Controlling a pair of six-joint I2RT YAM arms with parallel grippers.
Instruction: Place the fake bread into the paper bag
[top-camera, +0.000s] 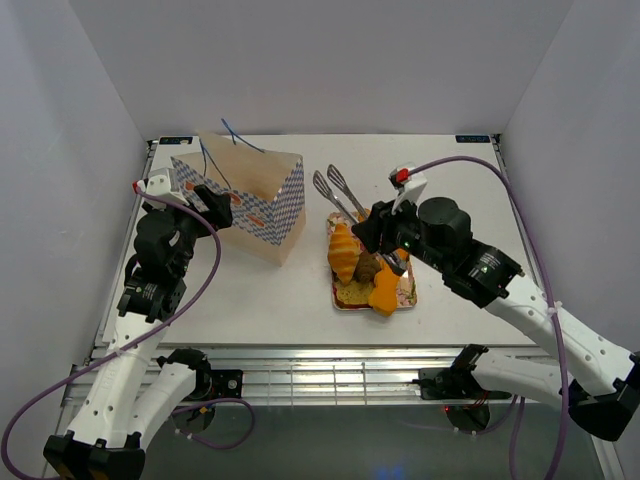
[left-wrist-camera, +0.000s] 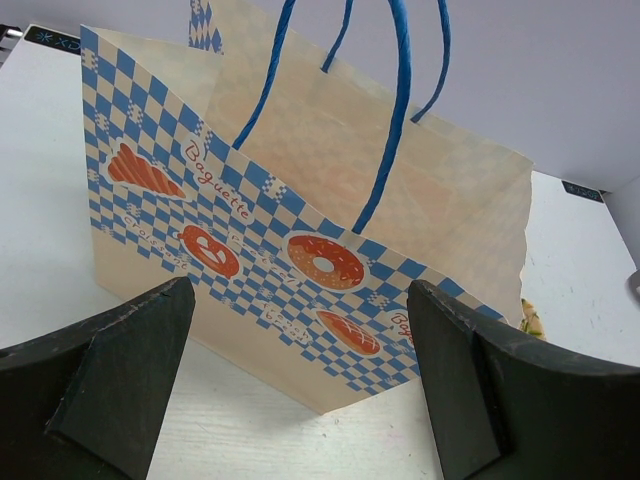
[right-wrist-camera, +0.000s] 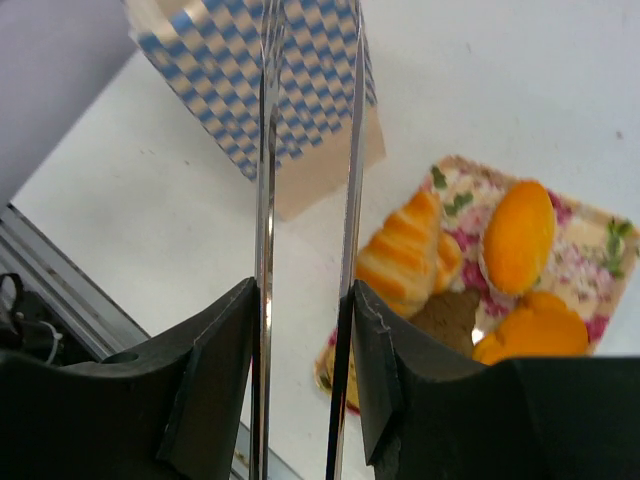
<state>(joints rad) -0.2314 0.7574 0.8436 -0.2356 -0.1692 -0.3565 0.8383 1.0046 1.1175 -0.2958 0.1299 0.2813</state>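
The fake bread lies on a floral tray (top-camera: 405, 292): an orange croissant (top-camera: 343, 250) (right-wrist-camera: 405, 255), a brown bun (top-camera: 367, 267) (right-wrist-camera: 447, 318), an orange roll (right-wrist-camera: 518, 235) and another orange piece (top-camera: 383, 293) (right-wrist-camera: 530, 335). My right gripper (top-camera: 383, 238) (right-wrist-camera: 300, 300) hovers over the tray, part open around a pair of metal tongs (top-camera: 335, 190) (right-wrist-camera: 265, 200) whose two arms run between its fingers; nothing sits in the tong heads. The paper bag (top-camera: 245, 195) (left-wrist-camera: 300, 230) stands upright and open at the left. My left gripper (top-camera: 213, 205) (left-wrist-camera: 300, 340) is open just in front of the bag's checkered side.
The bag's blue string handles (left-wrist-camera: 395, 120) stick up above its mouth. White walls enclose the table on three sides. The tray's edge (right-wrist-camera: 590, 260) sits right of the bag, with a strip of bare white table (top-camera: 300, 290) between them.
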